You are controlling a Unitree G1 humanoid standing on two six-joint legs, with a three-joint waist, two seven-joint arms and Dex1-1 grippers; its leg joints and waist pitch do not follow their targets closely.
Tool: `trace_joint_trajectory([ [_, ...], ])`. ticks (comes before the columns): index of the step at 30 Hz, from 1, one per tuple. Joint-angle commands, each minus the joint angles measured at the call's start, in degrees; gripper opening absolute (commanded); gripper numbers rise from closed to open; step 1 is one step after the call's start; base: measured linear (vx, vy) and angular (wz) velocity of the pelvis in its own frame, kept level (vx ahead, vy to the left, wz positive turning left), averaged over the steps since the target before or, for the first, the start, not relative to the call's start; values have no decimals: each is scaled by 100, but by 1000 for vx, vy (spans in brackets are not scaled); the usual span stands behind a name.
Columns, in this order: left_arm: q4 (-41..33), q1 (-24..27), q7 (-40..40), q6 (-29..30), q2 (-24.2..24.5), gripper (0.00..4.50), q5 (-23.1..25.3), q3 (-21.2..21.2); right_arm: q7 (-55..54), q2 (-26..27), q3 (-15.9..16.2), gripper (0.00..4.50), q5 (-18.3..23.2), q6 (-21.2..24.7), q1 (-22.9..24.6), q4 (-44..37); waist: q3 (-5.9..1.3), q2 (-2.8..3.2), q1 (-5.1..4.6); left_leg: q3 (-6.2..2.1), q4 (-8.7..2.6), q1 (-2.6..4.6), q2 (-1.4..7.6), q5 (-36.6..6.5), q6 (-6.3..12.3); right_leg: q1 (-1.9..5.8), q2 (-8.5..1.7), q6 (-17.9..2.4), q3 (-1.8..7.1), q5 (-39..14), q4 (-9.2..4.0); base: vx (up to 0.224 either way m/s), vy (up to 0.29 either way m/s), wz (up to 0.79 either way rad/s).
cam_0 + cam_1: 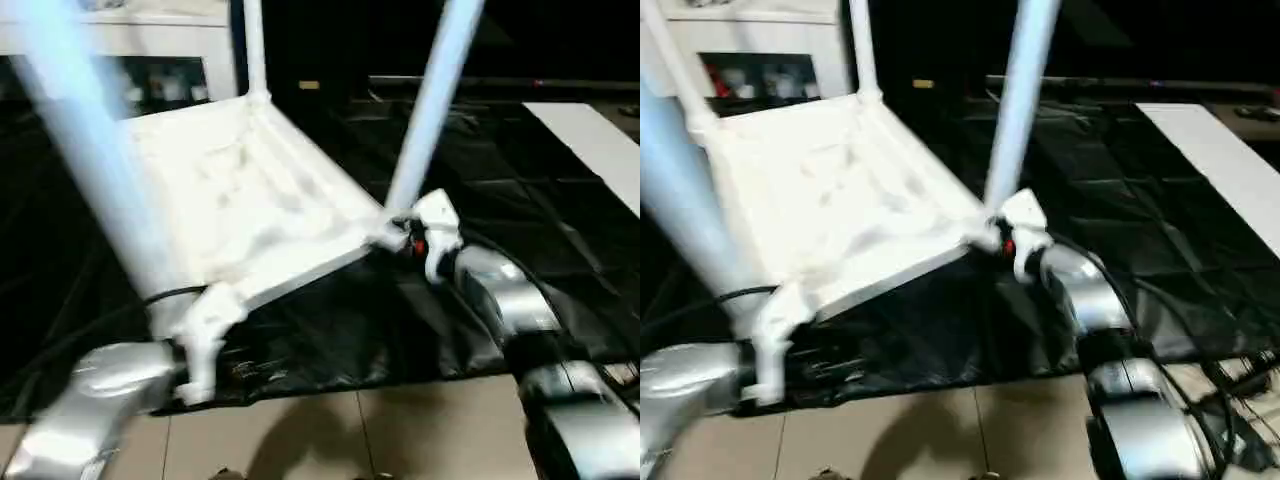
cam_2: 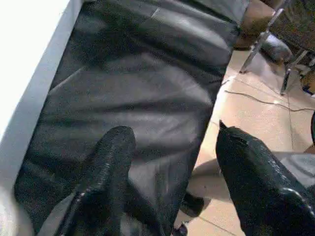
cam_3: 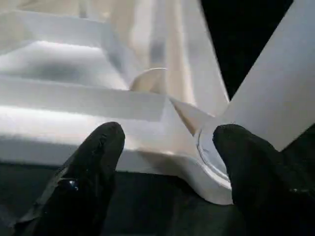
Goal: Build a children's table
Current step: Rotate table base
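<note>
Children's table upside down and tilted on a black sheet spread over a raised worktop, ribbed underside facing up, legs rising from its corner sockets. Near-right leg slanting up and away from the corner socket nearest the right gripper.

Right gripper at that corner, black fingers partly open, one on either side of the socket and the rim of the top (contact too close to call, so no sure hold).

Left gripper low by the near-left corner of the table, fingers parted with nothing between them, looking over the black sheet toward its edge and the tiles; white table edge just beside it. Blurred near-left leg sloping up above the silver left forearm.

White glass-door cabinet behind the far-left corner of the sheet.
</note>
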Motion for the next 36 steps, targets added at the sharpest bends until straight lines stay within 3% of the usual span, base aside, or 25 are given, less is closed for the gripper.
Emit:
trace_joint_trajectory([
  [1,-277,88,-187,99,215,307,-276,184,-396,30,-121,342,-119,-172,-174,407,-331,63,-10,13,-373,53,132,-1102,40,251,-239,-1125,320,-978,-347,0,0,0],
  [3,-370,168,-306,151,355,332,-357,278,-543,88,-147,342,-157,-314,-293,669,-334,63,-23,15,-374,44,127,-1108,34,260,-238,-1182,319,-914,-330,0,0,0],
  [7,-290,204,-671,154,710,358,-663,724,-695,139,-219,342,-128,-499,-442,995,-311,82,-28,14,-375,47,115,-1355,-18,256,-236,-1111,328,-1186,-354,0,0,0],
  [10,64,117,-937,132,1030,379,-942,1276,-446,97,-278,342,-10,-557,-369,905,-307,95,-32,8,-378,47,109,-1467,-44,255,-223,-1073,332,-1244,-357,0,0,0],
  [14,324,106,-1149,127,1299,395,-1095,1549,-366,22,-276,342,-11,-614,-262,878,-308,127,-33,-12,-385,53,114,-1541,-82,255,-222,-1108,335,-1225,-338,0,0,0],
  [15,574,29,-1205,20,1459,416,-1112,1699,-290,-38,-264,342,-27,-690,-165,892,-311,115,-29,-4,-376,54,103,-1566,-69,249,-222,-1118,336,-1236,-345,0,0,0],
  [17,784,-228,-1042,-169,1341,428,-1098,1753,-185,-57,-271,342,17,-641,-46,776,-309,100,-23,1,-373,56,96,-1565,-50,254,-219,-1118,343,-1253,-356,0,0,0],
  [18,868,-369,-947,-271,1241,430,-1089,1757,-134,-58,-272,342,43,-592,13,697,-311,113,6,7,-370,92,101,-1577,-53,239,-215,-1125,347,-1239,-368,0,0,0],
  [21,1112,-814,-629,-563,858,445,-1060,1627,32,-26,-190,342,39,-401,261,364,-323,90,25,-17,-381,51,113,-1457,-74,296,-232,-1172,350,-1050,-332,0,0,0],
  [23,1320,-1246,-348,-811,401,445,-944,1321,50,73,-61,342,-57,-285,459,144,-336,109,22,-23,-375,40,112,-1422,-88,308,-249,-1183,353,-1035,-321,0,0,0],
  [24,1320,-1246,-348,-811,401,445,-944,1321,50,73,-61,342,-57,-285,459,144,-326,93,19,-16,-378,38,111,-1460,-97,304,-252,-1156,356,-1126,-344,0,0,0],
  [26,1476,-1511,-180,-893,103,445,-849,1050,-119,183,-19,342,-166,-374,402,363,-341,116,22,-30,-374,35,113,-1502,-131,314,-282,-1142,357,-1290,-339,0,0,0],
  [28,1588,-1667,-203,-993,-61,445,-816,844,-275,252,-25,342,-216,-443,281,559,-346,100,5,-29,-366,37,108,-1477,-136,304,-278,-1127,358,-1322,-351,0,0,0],
  [33,1604,-1977,-275,-1056,-533,445,-933,405,-625,425,-85,342,-247,-484,66,729,-353,118,15,-20,-356,63,118,-1427,-140,284,-259,-1234,353,-1068,-323,0,0,0],
  [36,1559,-2066,-294,-1020,-729,445,-944,107,-713,506,-95,342,-248,-505,-44,851,-364,99,35,-19,-354,63,122,-1401,-124,293,-265,-1248,352,-980,-307,0,0,0],
])
